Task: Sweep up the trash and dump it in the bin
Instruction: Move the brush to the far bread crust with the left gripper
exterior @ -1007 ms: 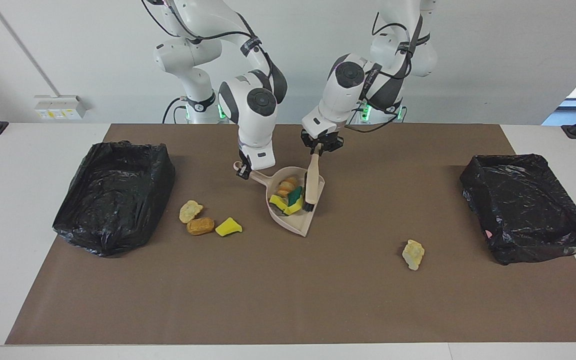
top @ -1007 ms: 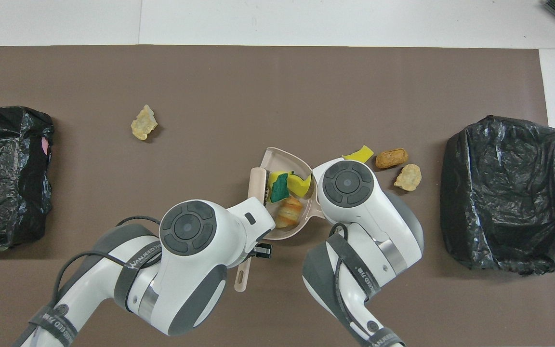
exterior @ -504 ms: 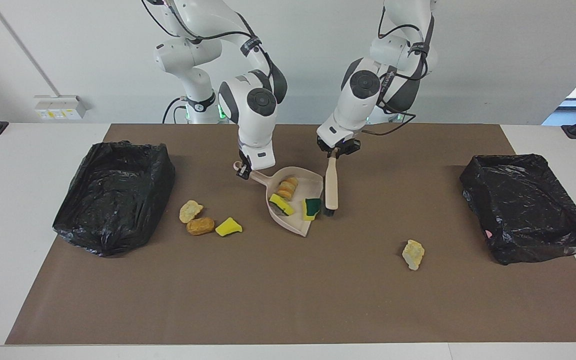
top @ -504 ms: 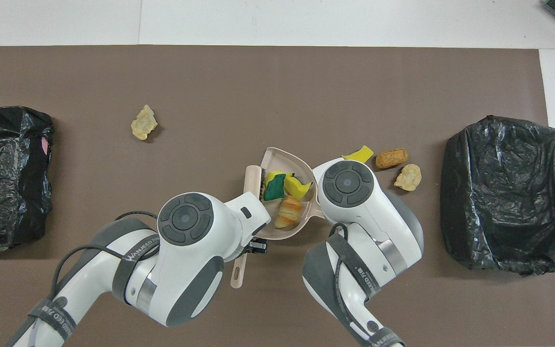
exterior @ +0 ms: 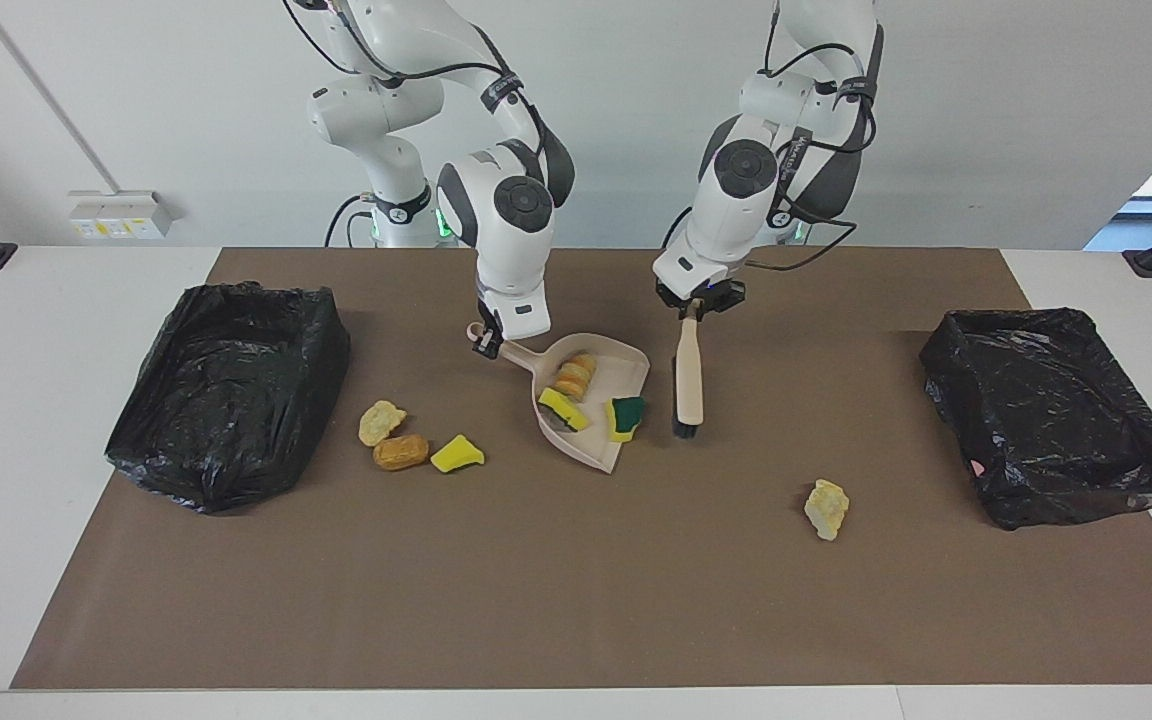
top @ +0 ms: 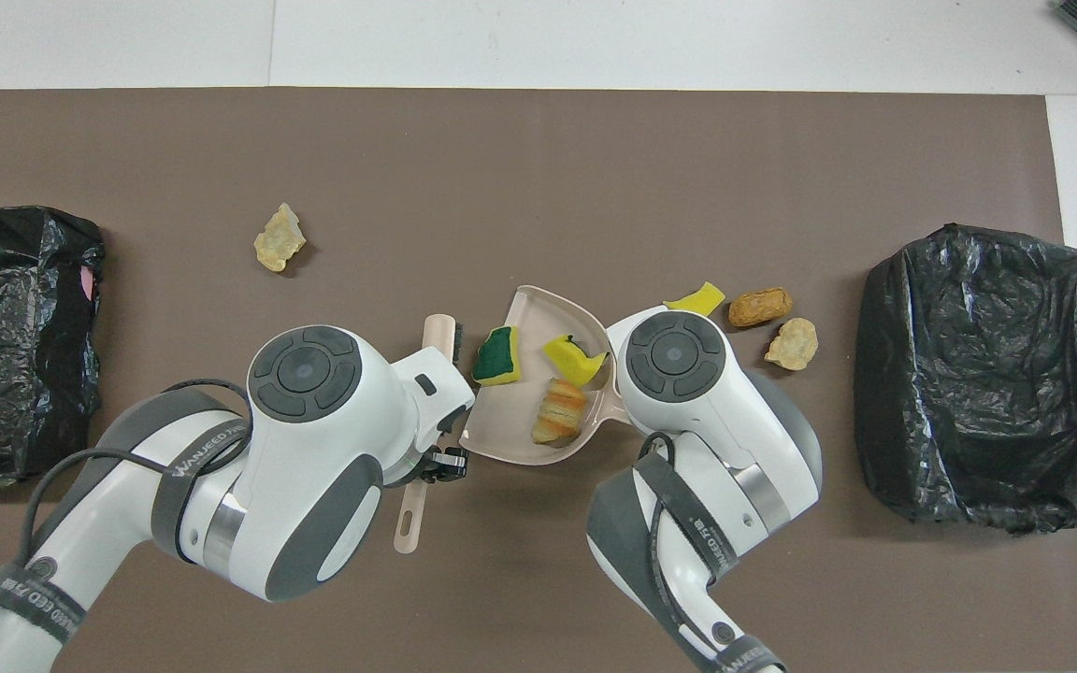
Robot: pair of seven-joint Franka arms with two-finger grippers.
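My right gripper [exterior: 484, 345] is shut on the handle of the beige dustpan [exterior: 596, 445], which rests on the mat. A bread-like lump [exterior: 574, 375] and a yellow sponge bit [exterior: 563, 408] lie in the pan. A green-and-yellow sponge bit [exterior: 626, 415] sits on its open lip. My left gripper [exterior: 694, 308] is shut on the beige brush [exterior: 688, 375], bristles down beside the lip. A pale lump [exterior: 381, 422], a brown lump [exterior: 401, 452] and a yellow sponge bit [exterior: 457, 454] lie beside the pan toward the right arm's end. Another pale lump [exterior: 825, 508] lies apart toward the left arm's end.
A black-bagged bin [exterior: 226, 390] stands at the right arm's end of the brown mat and another bin [exterior: 1056, 425] at the left arm's end. In the overhead view the arms cover part of the dustpan [top: 501, 439] and the brush [top: 440, 332].
My left gripper has drawn the brush out of the dustpan toward the left arm's end. The green-and-yellow sponge bit slid from inside the pan to its lip. The right arm stayed still.
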